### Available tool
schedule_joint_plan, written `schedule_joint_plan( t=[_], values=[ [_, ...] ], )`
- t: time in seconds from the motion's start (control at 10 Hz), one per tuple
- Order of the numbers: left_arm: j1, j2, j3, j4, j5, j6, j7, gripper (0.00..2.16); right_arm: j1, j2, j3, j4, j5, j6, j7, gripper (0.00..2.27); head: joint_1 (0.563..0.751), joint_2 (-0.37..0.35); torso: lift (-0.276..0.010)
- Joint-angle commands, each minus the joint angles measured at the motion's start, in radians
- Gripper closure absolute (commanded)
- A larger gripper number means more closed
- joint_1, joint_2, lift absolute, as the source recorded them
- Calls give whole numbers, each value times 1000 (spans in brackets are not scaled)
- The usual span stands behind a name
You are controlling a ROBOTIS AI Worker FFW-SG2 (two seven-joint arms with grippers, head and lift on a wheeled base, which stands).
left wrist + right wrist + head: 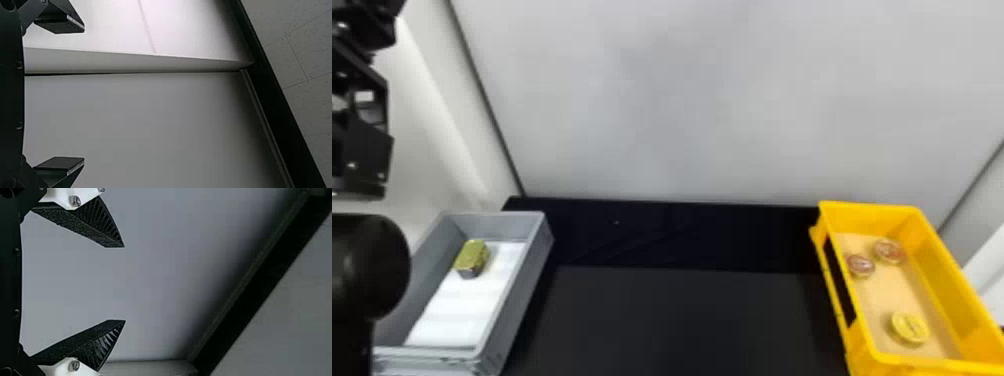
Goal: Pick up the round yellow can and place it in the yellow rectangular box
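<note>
In the head view, the round yellow can (pixel 910 327) lies inside the yellow rectangular box (pixel 869 209), near its front end, at the right. My left arm (pixel 362 160) stands raised along the left edge, well away from that can. The left wrist view has my left gripper (pixel 83 94) open, its fingers wide apart against pale walls, holding nothing. My right gripper (pixel 124 284) is likewise open in the right wrist view, with only a plain wall between its fingers.
A grey box (pixel 524 285) stands at the left with a squarish gold-topped can (pixel 472 256) on its white lining. Two reddish round cans, one nearer (pixel 860 265) and one farther (pixel 889 251), lie toward the yellow box's far end. A dark table (pixel 677 320) spans between the boxes.
</note>
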State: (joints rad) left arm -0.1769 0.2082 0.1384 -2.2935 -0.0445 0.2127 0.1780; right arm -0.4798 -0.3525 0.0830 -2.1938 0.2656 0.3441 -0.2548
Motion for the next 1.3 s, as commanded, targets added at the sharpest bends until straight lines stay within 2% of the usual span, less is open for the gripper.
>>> schedule_joint_plan(
  t=[0.0, 0.3, 0.9, 1.2],
  values=[
    [2, 1, 4, -1, 0, -2, 0, 98, -83, -46, 20, -15, 9, -46, -15, 108, 663, 54, -2],
    [2, 4, 4, -3, 0, -2, 0, 99, -143, -85, 58, -35, 18, -88, -32, 105, 663, 54, -2],
    [-1, 4, 3, -3, 2, -2, 0, 98, -161, -83, 64, -47, 1, -85, -37, 130, 663, 54, -2],
    [2, 4, 3, -3, 0, -1, 0, 98, -174, -83, 69, -58, -34, -37, -73, 176, 663, 54, -2]
  ],
)
